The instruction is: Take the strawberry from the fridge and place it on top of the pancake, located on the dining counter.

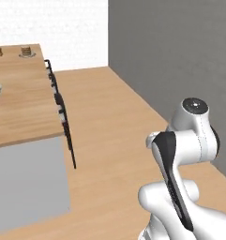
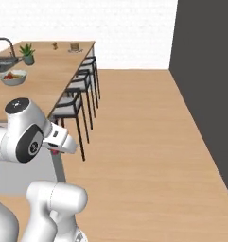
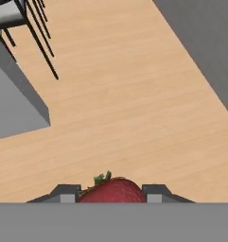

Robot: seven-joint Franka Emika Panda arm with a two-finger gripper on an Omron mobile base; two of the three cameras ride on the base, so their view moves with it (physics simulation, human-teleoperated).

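Observation:
The strawberry (image 3: pixel 113 191), dark red with a green stalk, sits between my two dark fingertips (image 3: pixel 64 194) in the hand view. My gripper (image 3: pixel 111 194) is shut on it, high above the wooden floor. The light-wood dining counter (image 1: pixel 20 112) (image 2: pixel 44 85) stretches away on the left. At its far end the pancake (image 1: pixel 25 50) (image 2: pixel 75 47) rests on its grey plate, a long way from my hand. The fridge is out of view.
A row of black-framed chairs (image 1: pixel 60 105) (image 2: pixel 80 92) lines the counter's near side. A bowl (image 2: pixel 12 76), a potted plant (image 2: pixel 27 53), a sink tap (image 2: pixel 6 47) and a wooden shaker (image 2: pixel 54 46) stand on the counter. A grey wall (image 1: pixel 180 51) runs along the right, with open floor (image 2: pixel 144 142) between.

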